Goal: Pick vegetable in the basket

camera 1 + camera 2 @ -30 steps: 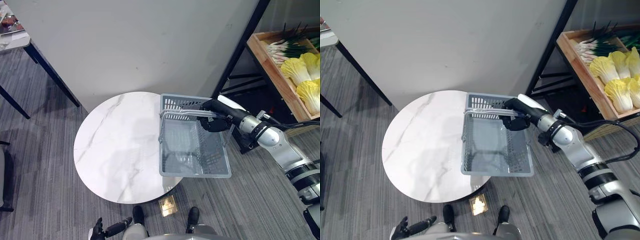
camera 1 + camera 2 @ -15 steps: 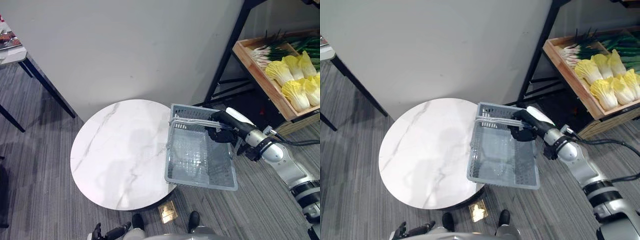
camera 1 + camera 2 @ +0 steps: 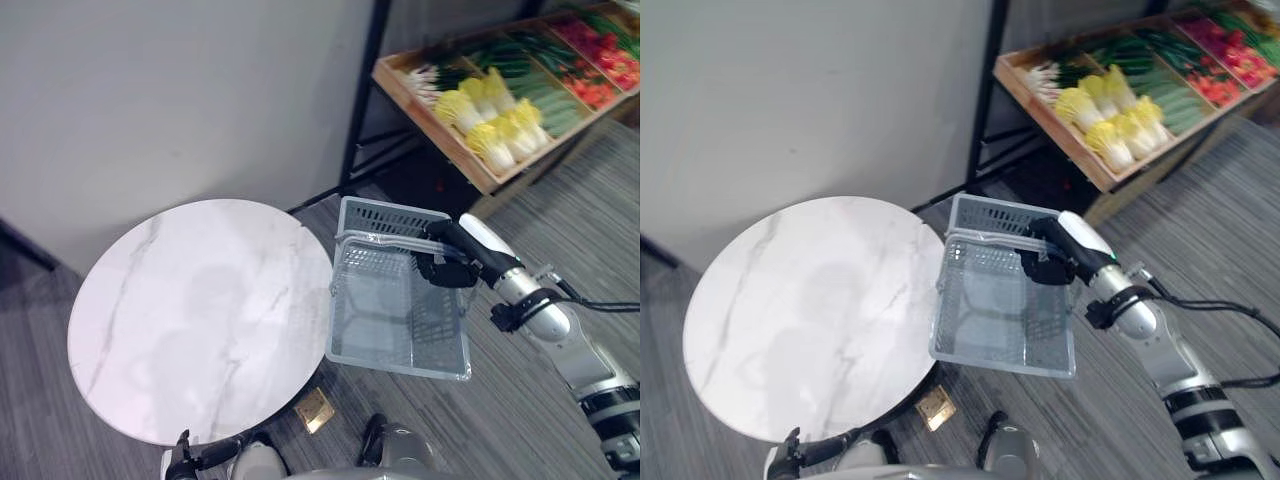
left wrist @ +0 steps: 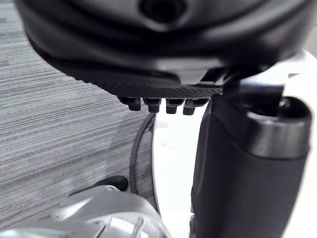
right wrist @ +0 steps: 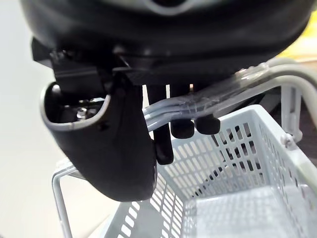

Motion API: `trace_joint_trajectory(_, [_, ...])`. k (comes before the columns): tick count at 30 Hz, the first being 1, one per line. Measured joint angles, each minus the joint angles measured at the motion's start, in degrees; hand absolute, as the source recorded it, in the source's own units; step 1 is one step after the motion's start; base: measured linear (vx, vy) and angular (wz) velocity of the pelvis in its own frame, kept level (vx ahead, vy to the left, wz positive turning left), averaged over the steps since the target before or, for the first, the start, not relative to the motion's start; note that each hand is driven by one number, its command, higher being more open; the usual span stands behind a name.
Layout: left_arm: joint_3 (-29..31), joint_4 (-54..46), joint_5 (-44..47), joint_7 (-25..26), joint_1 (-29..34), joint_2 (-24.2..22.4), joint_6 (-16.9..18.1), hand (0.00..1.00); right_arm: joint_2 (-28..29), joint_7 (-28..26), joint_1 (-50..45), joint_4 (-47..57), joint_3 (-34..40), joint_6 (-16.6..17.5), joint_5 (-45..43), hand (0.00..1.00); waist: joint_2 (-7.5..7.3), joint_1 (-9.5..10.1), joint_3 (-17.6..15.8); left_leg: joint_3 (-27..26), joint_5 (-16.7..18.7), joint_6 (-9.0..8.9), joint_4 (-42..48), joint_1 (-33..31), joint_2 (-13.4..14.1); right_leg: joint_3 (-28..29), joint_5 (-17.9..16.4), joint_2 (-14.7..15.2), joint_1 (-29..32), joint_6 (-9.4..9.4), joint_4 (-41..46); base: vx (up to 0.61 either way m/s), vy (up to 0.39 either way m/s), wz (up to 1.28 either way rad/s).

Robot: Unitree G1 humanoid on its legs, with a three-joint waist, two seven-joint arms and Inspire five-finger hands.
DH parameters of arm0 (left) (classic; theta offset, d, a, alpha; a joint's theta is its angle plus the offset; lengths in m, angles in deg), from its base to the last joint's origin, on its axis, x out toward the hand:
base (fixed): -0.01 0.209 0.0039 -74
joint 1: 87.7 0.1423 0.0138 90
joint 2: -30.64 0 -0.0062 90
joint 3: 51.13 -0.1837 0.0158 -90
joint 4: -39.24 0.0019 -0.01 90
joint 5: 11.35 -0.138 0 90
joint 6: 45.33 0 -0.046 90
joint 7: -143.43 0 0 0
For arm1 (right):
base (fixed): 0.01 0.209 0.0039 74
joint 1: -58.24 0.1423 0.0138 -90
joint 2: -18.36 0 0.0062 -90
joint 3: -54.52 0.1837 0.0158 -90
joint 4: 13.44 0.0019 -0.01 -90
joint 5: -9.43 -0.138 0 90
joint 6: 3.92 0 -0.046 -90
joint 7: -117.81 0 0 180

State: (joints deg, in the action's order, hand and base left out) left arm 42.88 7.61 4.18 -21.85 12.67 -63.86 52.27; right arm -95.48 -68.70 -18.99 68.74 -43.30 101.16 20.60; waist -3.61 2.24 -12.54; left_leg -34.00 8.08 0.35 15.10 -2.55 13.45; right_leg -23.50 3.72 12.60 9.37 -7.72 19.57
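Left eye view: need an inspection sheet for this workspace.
surface: round white marble table, bare top
job's things: grey plastic basket holds nothing, hangs beside the table's edge; napa cabbages and green onions on wooden shelf tray
clutter: nothing seen
hands: right hand curled round basket handles; left hand low, relaxed, holding nothing
cables: nothing seen on table or in basket
surroundings: grey wall, carpet floor, brass floor plate
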Motion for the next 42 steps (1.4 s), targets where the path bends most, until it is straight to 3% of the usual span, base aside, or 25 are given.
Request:
trace_joint_trajectory(1, [-0.33, 0.11, -0.45, 0.24, -0.01, 0.55, -0.10, 1.00, 0.19, -0.04, 0.04, 0.07, -0.02, 0.77, -0.03, 0.00, -0.41, -0.51, 0.23, -1.08, 0.18, 0.31, 0.53, 0.31, -0.51, -1.12, -5.43, 3.12, -1.85, 2.16, 7.90, 0.07, 0.082, -1.26])
trace_joint_trajectory(3, [-0.40, 0.49, -1.14, 0.01, -0.13, 1.19, -0.25, 1.00, 1.19, -0.45, 1.06, 0.09, -0.19, 1.43, -0.09, 0.00, -1.69, 0.38, 0.99, -3.91, 0.73, 1.16, 2.38, -0.64, -0.65, -1.32, -6.15, 4.89, -6.62, 5.21, 6.20, 0.05, 0.006, -0.91])
trace_joint_trajectory(5, [-0.34, 0.41, -1.19, 0.09, -0.17, 1.22, -0.27, 1.00, 1.98, -0.70, 3.83, 0.09, -1.62, 1.49, -0.09, 0.00, -1.94, 1.02, 1.02, -7.43, 0.89, 1.43, 3.73, -1.30, 0.28, -2.21, -6.19, 4.58, -9.19, 8.61, -0.63, -0.04, -0.080, -1.00])
trace_joint_trajectory(8, [-0.37, 0.67, -1.55, 0.24, -0.15, 0.98, -0.24, 1.00, 1.99, -1.15, 4.92, 0.09, -4.79, 1.37, -0.40, 0.00, -0.95, 0.85, 0.76, -10.74, 0.91, 1.38, 5.91, -1.25, 1.70, -3.40, -8.01, 3.36, -11.44, 13.30, -7.71, -0.10, -0.159, -0.58])
trace_joint_trajectory(9, [-0.34, 1.05, -1.58, 0.31, -0.22, 1.03, -0.12, 1.00, 1.99, -1.87, 4.82, 0.11, -5.65, 1.27, -0.45, 0.00, -0.35, 0.62, 0.75, -11.22, 0.55, 0.23, 6.22, -1.25, 2.83, -3.25, -7.64, 2.01, -12.16, 16.01, -10.24, -0.09, -0.165, -0.30])
trace_joint_trajectory(12, [-0.35, 1.57, -1.64, 0.36, 0.23, -0.14, 0.43, 1.00, 1.31, -2.29, 1.73, 0.44, -5.67, -0.58, -0.54, 0.00, 0.76, 0.22, 1.21, -11.39, -3.15, -2.01, 2.42, -0.02, 3.88, -3.28, -6.84, -0.93, -12.76, 14.95, -12.36, -0.15, -0.247, -0.16])
trace_joint_trajectory(17, [-0.42, 1.58, -3.86, 0.30, 0.50, -0.75, 1.05, 1.00, -0.95, -2.54, -0.19, 0.46, -4.32, -2.95, -0.53, 0.00, 0.83, -0.98, 1.29, -11.42, -9.50, -2.43, -5.80, 1.53, 2.39, -3.73, -7.02, -2.57, -12.05, 13.90, -12.58, -0.10, -0.136, 0.02])
trace_joint_trajectory(22, [-1.05, 1.56, -6.03, -0.04, 0.33, -0.74, 1.03, 1.00, -0.94, -2.72, -1.29, 2.07, -2.22, -3.68, -1.28, 0.00, 1.37, -2.70, 1.52, -11.19, -11.35, -2.21, -7.83, 2.13, 2.10, -4.00, -9.28, -2.13, -10.70, 12.73, -8.90, -0.06, -0.068, 0.04])
trace_joint_trajectory(27, [-2.74, 1.57, -7.40, -0.12, -0.42, -0.83, 0.61, 1.00, -0.93, -2.77, -4.21, 7.38, -0.63, -3.77, -2.35, 0.00, 2.00, -4.09, 1.36, -10.50, -11.83, -2.13, -6.22, 2.85, 2.60, -3.29, -14.02, -0.63, -8.70, 11.74, -1.62, -0.06, -0.088, -0.02])
trace_joint_trajectory(29, [-2.60, 1.59, -8.16, -0.12, -0.42, -0.95, 0.59, 1.00, -0.93, -2.84, -4.39, 7.86, -0.66, -3.77, -2.46, 0.00, 2.07, -4.02, 1.33, -5.53, -11.87, -2.03, -2.70, 2.71, 3.37, -1.30, -14.85, -0.88, -8.46, 11.02, -0.56, -0.03, -0.172, -0.49])
trace_joint_trajectory(30, [-2.20, 1.58, -8.08, 0.03, -0.14, -1.19, 0.73, 1.00, -0.90, -3.01, -4.35, 7.86, -0.73, -3.76, -2.49, 0.00, 2.23, -3.62, 1.39, 1.86, -11.89, -1.96, 2.20, 1.59, 4.30, 1.36, -14.88, -1.73, -8.45, 10.48, -0.62, -0.01, -0.260, -1.07])
trace_joint_trajectory(31, [-0.95, 1.49, -7.69, 0.08, 0.15, -1.87, 1.20, 1.00, -0.80, -3.05, -4.06, 7.81, -1.08, -3.74, -2.50, 0.00, 2.29, -3.02, 1.52, 10.96, -9.81, -0.58, 8.80, -1.07, 3.83, 5.32, -14.48, -2.35, -8.12, 9.67, -1.06, -0.01, -0.218, -1.36])
trace_joint_trajectory(32, [-0.92, 1.43, -7.23, 0.29, 0.39, -2.45, 1.34, 1.00, -0.85, -3.13, -3.02, 7.39, -1.81, -3.69, -2.50, 0.00, 2.41, -2.33, 1.64, 16.15, -5.75, -2.22, 9.26, -1.63, 1.82, 8.29, -14.08, -2.59, -7.15, 9.23, -1.21, 0.01, 0.015, -2.01])
trace_joint_trajectory(33, [-1.31, 1.59, -6.87, 0.44, 0.61, -3.12, 1.37, 1.00, -0.27, -3.25, 1.11, 5.57, -4.38, -3.66, -2.48, 0.00, 3.27, -1.86, 1.73, 25.01, -0.59, -4.26, 7.60, -1.84, -2.66, 14.39, -13.32, -3.77, -4.64, 8.30, -1.41, 0.03, 0.139, -1.96])
trace_joint_trajectory(35, [-2.62, 1.57, -4.53, 0.36, 0.54, -3.57, 0.74, 1.00, 0.36, -3.34, 4.35, 3.62, -7.13, -3.65, -2.46, 0.00, 4.59, -1.47, 1.47, 33.06, 2.34, -4.81, 4.97, -2.61, -6.73, 21.22, -11.24, -6.50, -3.36, 7.84, -3.26, 0.08, 0.159, -2.23])
trace_joint_trajectory(37, [-2.87, 1.61, -3.41, 0.41, 0.71, -3.85, 0.60, 1.00, 0.76, -3.33, 4.40, 3.15, -8.49, -3.72, -2.11, 0.00, 5.56, -1.15, 1.63, 36.95, 1.45, -4.07, 0.64, -3.05, -8.71, 25.99, -10.29, -8.52, -2.79, 8.93, -3.26, 0.09, 0.183, -1.83])
trace_joint_trajectory(38, [-2.71, 1.63, -2.70, 0.48, 0.50, -4.00, 0.59, 1.00, 0.66, -3.25, 4.37, 3.31, -8.72, -3.83, -1.74, 0.00, 5.99, -0.89, 1.76, 37.78, -0.38, -4.68, -1.33, -3.64, -8.80, 28.81, -10.47, -10.08, -1.23, 9.91, -2.00, 0.11, 0.233, -1.25])
trace_joint_trajectory(39, [-2.49, 1.61, -2.29, 0.91, 0.05, -3.75, 0.64, 1.00, 0.57, -3.30, 4.33, 3.79, -8.90, -4.03, -0.84, 0.00, 5.02, -1.92, 1.82, 36.45, -0.66, -4.33, -1.12, -3.96, -9.32, 29.24, -10.12, -9.52, -0.15, 10.68, -1.88, 0.10, 0.194, -0.95])
trace_joint_trajectory(42, [-2.50, 1.41, -2.46, 0.94, -1.03, -3.35, 0.72, 1.00, -0.62, -3.33, 4.31, 4.20, -8.75, -5.62, 0.60, 0.00, 5.34, -3.19, 1.57, 35.70, -0.85, -4.06, -0.75, -3.94, -10.70, 30.01, -9.23, -7.91, -1.22, 12.11, -4.65, 0.10, 0.119, -0.16])
